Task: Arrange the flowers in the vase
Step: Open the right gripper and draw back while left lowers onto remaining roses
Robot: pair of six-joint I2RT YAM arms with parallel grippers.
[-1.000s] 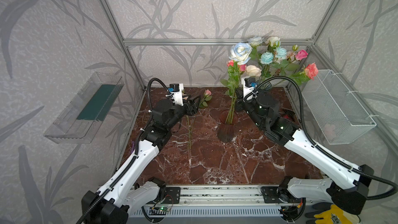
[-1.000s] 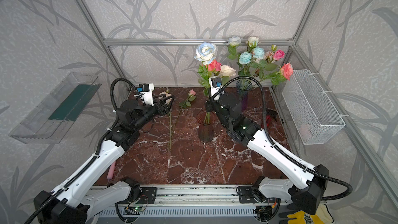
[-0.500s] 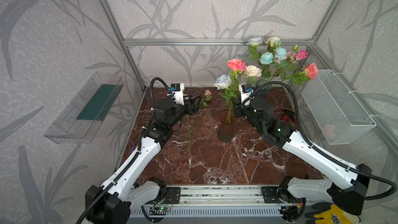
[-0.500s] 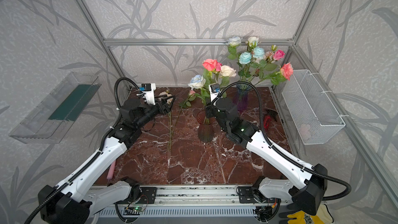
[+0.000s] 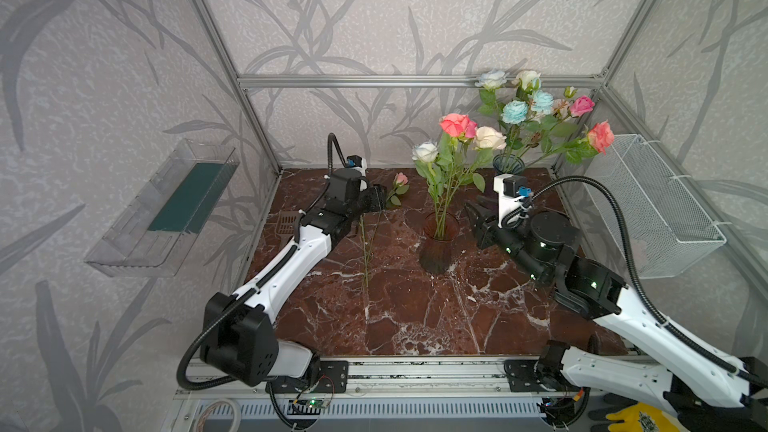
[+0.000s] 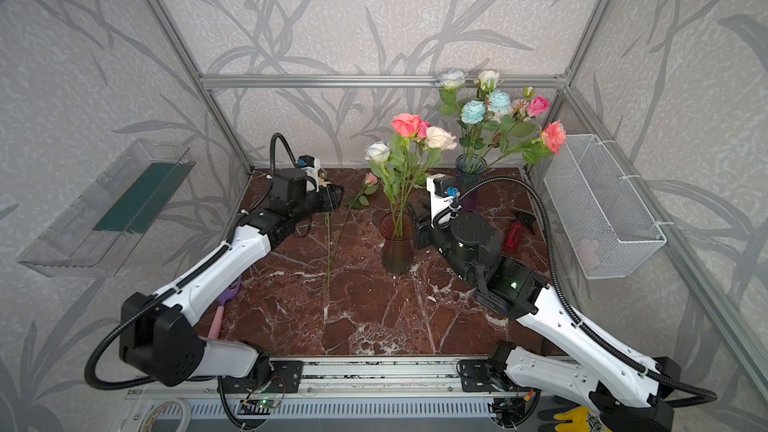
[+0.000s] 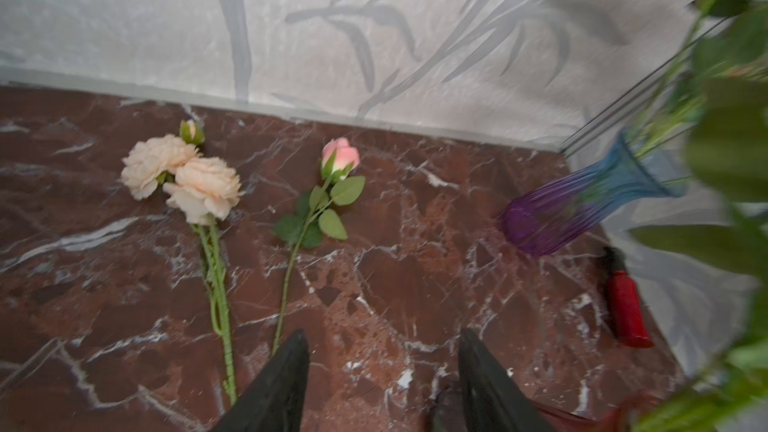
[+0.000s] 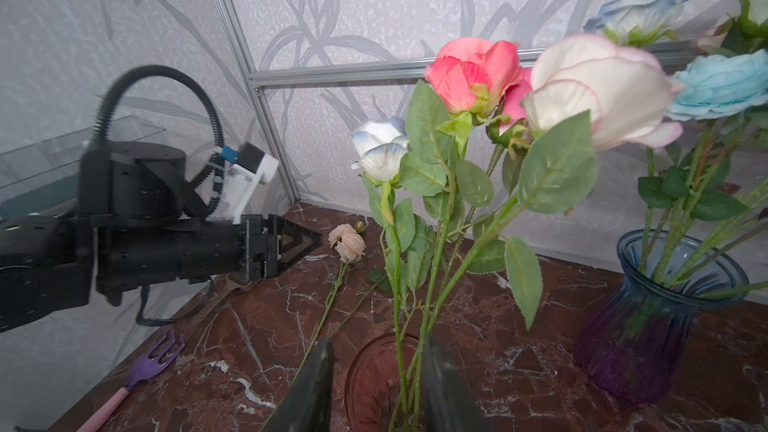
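A reddish glass vase (image 5: 435,249) (image 6: 395,249) stands mid-table and holds four flowers: a white-blue rose (image 5: 424,152), a coral rose (image 5: 455,124), a hot-pink rose and a cream rose (image 5: 489,137). My right gripper (image 5: 476,211) (image 8: 379,342) is open just right of the vase rim, holding nothing; the stems (image 8: 399,326) show beyond its fingers. A pink bud rose (image 7: 340,157) (image 5: 401,179) and a peach double rose (image 7: 183,178) lie flat on the table at the back. My left gripper (image 5: 376,201) (image 7: 383,332) hovers open over their stems, empty.
A blue-purple vase (image 5: 508,164) (image 8: 660,305) with several roses stands at the back right. A red-handled tool (image 6: 515,236) lies near it, and a purple-pink hand rake (image 6: 224,305) lies at the left. A wire basket (image 5: 652,205) hangs on the right wall, a clear shelf (image 5: 166,209) on the left wall.
The white-blue rose, held high over the vase a second ago, now stands in it. My right gripper has opened and pulled back to the right. The left jaws have narrowed a little.
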